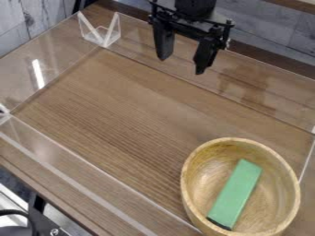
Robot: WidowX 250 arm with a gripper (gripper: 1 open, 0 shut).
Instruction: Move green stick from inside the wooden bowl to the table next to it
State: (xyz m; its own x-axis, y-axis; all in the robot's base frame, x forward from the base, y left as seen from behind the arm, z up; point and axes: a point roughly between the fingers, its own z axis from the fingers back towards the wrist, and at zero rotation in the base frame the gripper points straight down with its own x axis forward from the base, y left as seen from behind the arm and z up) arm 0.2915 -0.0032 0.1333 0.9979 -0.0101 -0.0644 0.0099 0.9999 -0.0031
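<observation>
Meanwhile, the pincer [182,57] hung wide open and empty over the far side of the surface [135,120]. Well apart, at the near right, the green stick [235,195] lay inside the wooden bowl [197,175].

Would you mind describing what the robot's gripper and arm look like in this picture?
The gripper is entirely black, with two long, slim fingers hanging from a boxy black body. The fingers narrow toward their tips, and a horizontal bar joins them near the top. Only the lowest part of the arm shows above it, also black. No cables, markings or coloured parts can be made out at this size.
</observation>
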